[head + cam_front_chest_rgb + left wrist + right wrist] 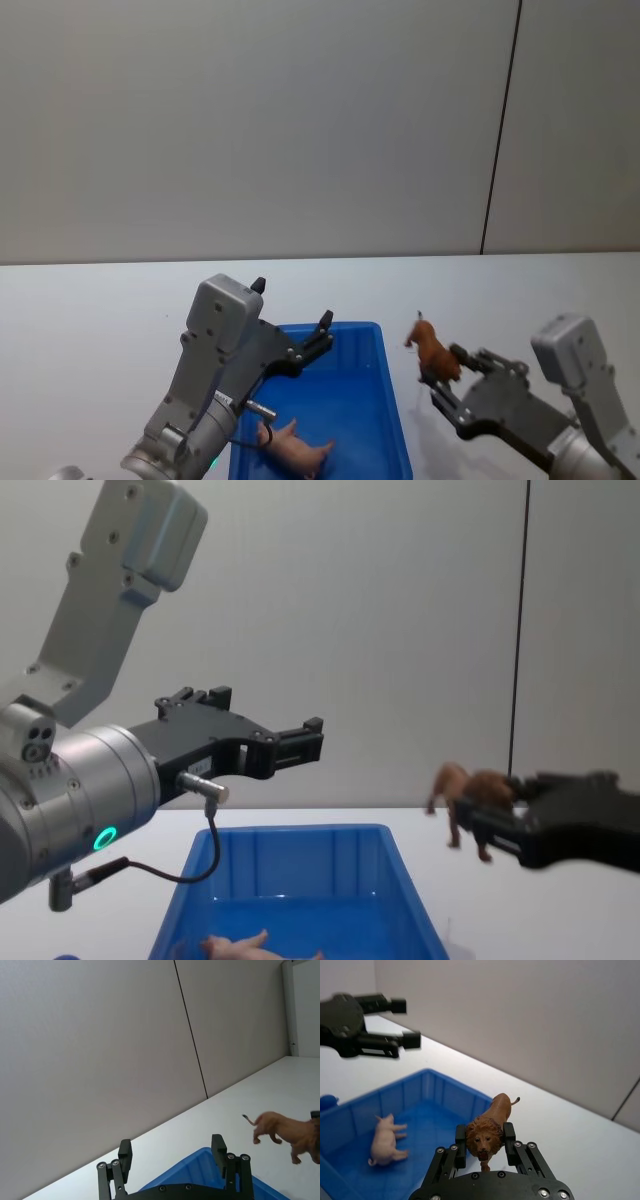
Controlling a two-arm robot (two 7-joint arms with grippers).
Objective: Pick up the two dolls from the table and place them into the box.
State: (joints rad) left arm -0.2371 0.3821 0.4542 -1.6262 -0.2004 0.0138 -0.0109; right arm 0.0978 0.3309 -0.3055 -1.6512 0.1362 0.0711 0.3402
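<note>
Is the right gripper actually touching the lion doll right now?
Touching. In the right wrist view, the right gripper has both fingers pressed against the mane of the lion doll.

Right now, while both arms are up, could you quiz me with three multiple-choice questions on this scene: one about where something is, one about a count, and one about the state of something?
1. Where is the pink pig?
A. in the right jaws
B. inside the blue box
C. in the left jaws

2. How many dolls lie in the box?
A. none
B. one
C. two

3. How do the left jaws stand?
A. open and empty
B. shut on the pig
C. shut on the box rim

Answers:
1 B: the pig lies on the box floor.
2 B: only the pig is inside. The brown lion is clamped in the right jaws, in the air beside the box.
3 A: they stand apart above the box with nothing between them.
</note>
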